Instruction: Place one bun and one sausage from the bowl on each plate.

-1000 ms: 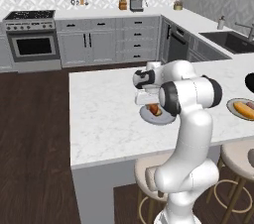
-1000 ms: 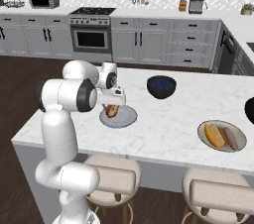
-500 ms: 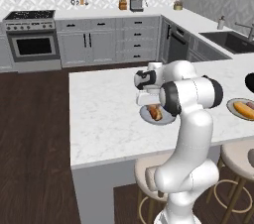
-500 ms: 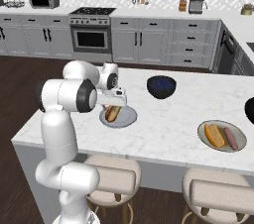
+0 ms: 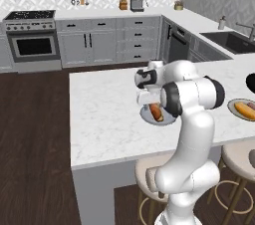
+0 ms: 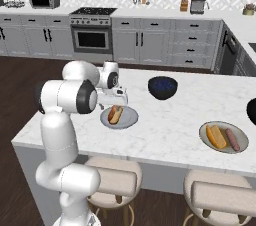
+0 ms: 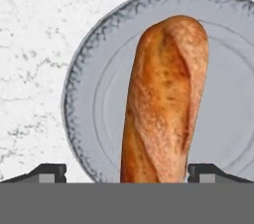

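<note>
**Bun on grey plate, jaws spread wide**

Gripper [image 7: 127, 173] hovers over the grey plate [image 7: 84, 94] on the white marble surface [image 6: 165, 135], jaws spread wide, a fingertip [image 7: 49, 172] on each side of the bun [image 7: 163, 104], not touching it. Bun lies on the plate, lengthwise in hand view. Second plate [image 6: 223, 137] sits well apart to the right in right base view, carrying a bun [image 6: 216, 136] and a sausage [image 6: 232, 139] side by side. Dark blue bowl [image 6: 162, 87] stands behind the grey plate.
</note>
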{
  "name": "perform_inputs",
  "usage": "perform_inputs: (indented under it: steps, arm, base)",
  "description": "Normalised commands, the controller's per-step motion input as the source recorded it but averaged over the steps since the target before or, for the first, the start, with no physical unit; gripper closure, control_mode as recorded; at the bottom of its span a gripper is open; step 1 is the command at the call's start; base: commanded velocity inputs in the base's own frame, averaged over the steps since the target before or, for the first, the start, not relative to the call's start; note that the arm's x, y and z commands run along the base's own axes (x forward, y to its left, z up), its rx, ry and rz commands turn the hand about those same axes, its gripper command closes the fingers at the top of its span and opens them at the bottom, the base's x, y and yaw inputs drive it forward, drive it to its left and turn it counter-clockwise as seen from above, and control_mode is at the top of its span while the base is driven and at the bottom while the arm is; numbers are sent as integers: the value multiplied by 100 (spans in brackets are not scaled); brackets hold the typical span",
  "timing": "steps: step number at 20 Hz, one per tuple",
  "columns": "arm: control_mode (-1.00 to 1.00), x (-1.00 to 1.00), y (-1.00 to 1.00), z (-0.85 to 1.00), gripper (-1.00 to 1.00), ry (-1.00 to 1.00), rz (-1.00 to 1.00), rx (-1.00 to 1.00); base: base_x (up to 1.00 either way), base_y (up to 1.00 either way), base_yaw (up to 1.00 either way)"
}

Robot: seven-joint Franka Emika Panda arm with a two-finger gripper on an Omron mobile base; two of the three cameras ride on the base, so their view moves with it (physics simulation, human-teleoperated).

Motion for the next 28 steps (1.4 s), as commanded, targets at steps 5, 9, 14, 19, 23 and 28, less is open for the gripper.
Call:
perform_inputs:
  steps: [5,9,14,19,23,28]
  arm:
    - [-100,-55,2,71,-100,-11,0,-7]
    - [-100,-100,-19,48,-100,-29,-1,16]
    - [-100,-100,-2,48,-100,-34,0,13]
    - [-100,-100,1,76,-100,-19,4,0]
    - [-100,-100,0,44,-100,-12,0,-6]
    - [-100,-100,2,28,-100,-13,0,-17]
  base:
    - [0,0,0]
    - [0,0,0]
    - [0,0,0]
    - [0,0,0]
    - [0,0,0]
    - [0,0,0]
